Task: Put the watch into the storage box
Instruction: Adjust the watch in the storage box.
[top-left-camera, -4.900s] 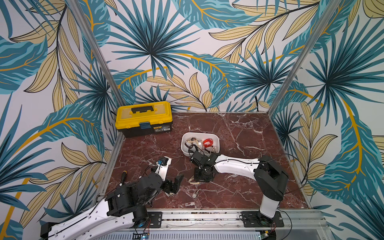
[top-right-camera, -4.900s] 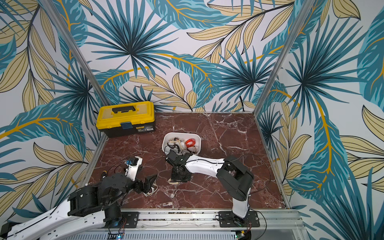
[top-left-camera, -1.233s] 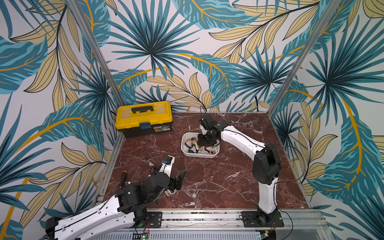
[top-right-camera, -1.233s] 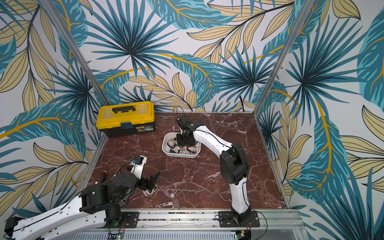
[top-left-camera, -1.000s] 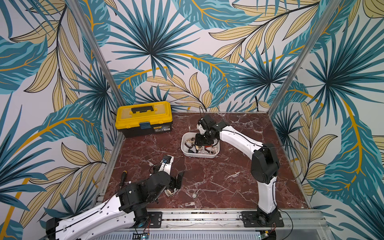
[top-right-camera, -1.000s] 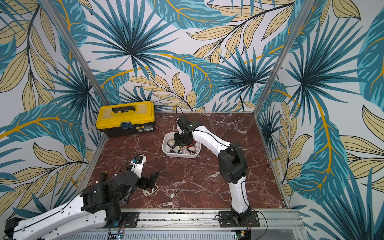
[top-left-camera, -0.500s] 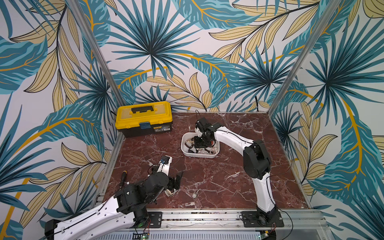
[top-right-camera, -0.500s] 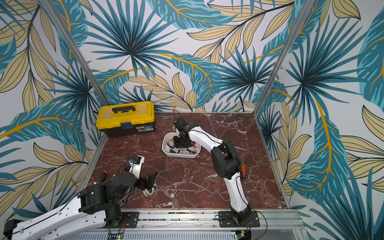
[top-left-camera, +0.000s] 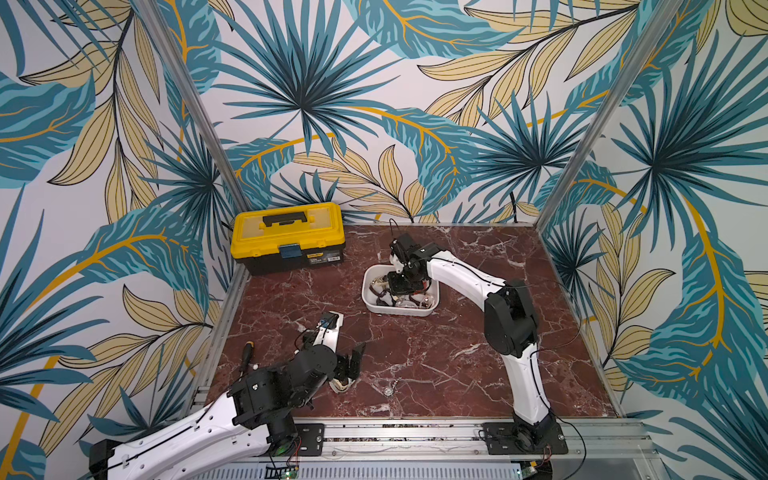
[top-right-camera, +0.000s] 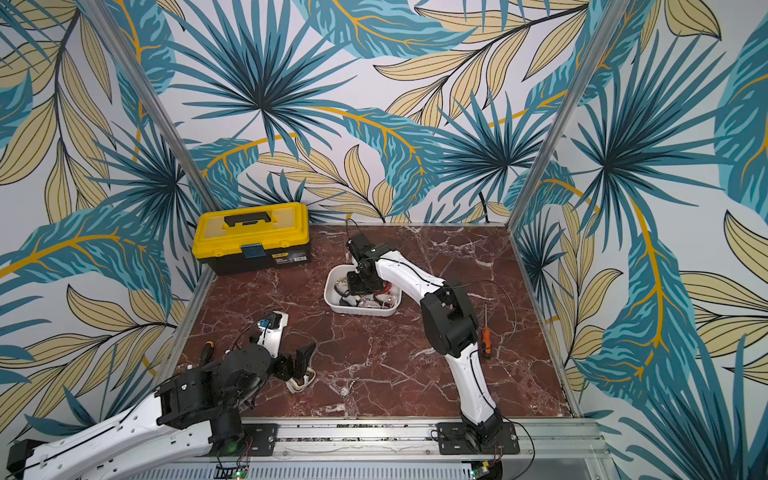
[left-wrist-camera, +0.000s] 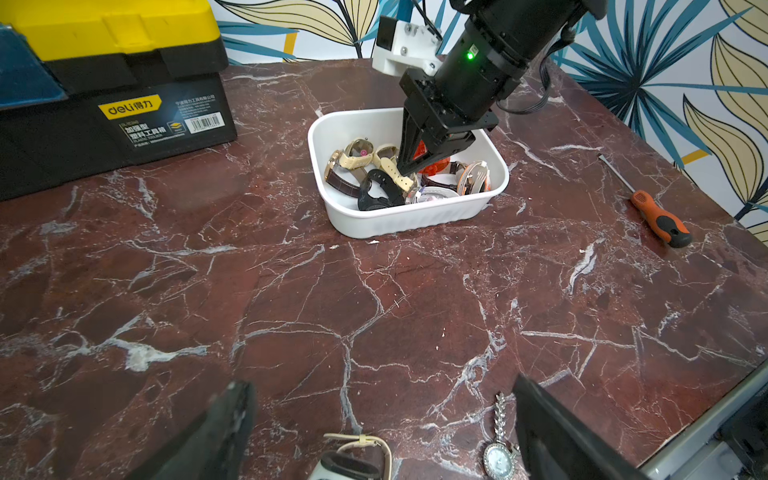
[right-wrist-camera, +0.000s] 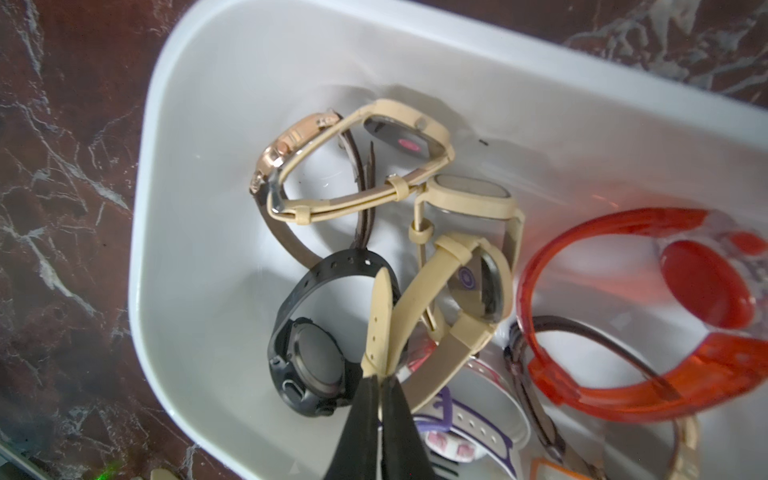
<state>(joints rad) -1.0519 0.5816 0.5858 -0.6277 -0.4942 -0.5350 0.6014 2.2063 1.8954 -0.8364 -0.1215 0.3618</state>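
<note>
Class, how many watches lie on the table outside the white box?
2: a cream-strapped watch by the left gripper, a silver watch beside it. Others may be hidden.

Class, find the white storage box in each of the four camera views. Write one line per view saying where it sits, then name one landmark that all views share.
Top view: storage box in the middle of the table, right of the yellow toolbox.
Top view: same spot.
Left wrist: across the table, beside the toolbox.
Right wrist: close up, fills the frame, watches inside.
Shared landmark: the right gripper, jaws together, at the box in every view.
</note>
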